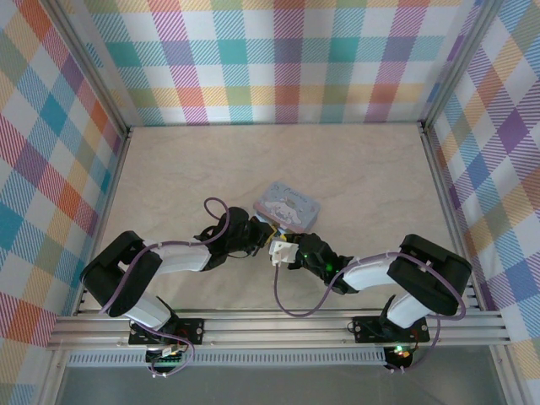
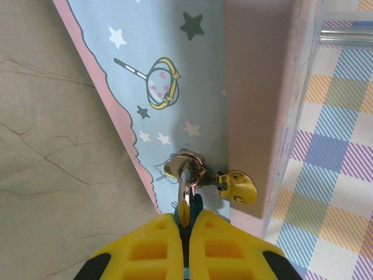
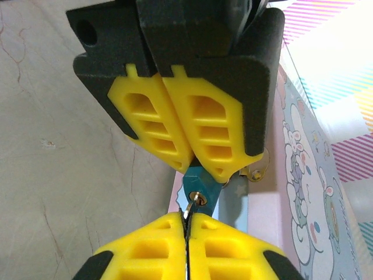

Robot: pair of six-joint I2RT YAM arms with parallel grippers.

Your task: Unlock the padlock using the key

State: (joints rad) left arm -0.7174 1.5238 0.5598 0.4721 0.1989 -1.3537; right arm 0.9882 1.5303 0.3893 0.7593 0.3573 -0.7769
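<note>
The small dark blue padlock point(image 3: 202, 185) hangs by its silvery shackle point(image 2: 185, 175) from the latch of the pale blue cartoon tin point(image 2: 175, 58). My left gripper point(image 2: 187, 219) is shut on the padlock body point(image 2: 197, 205), its yellow fingers point(image 3: 204, 134) coming down from above in the right wrist view. My right gripper point(image 3: 186, 220) is shut on the tiny silvery key point(image 3: 191, 207), whose tip sits in the brass keyhole on the padlock's underside. In the top view both grippers, left point(image 1: 256, 238) and right point(image 1: 288, 251), meet at the tin's near corner and hide the padlock and key.
The tin point(image 1: 288, 207) lies near the middle of the beige table point(image 1: 186, 169). A yellow hinged hasp point(image 2: 239, 186) sticks out from its pink side. Plaid walls point(image 1: 278, 59) close off the back and both sides.
</note>
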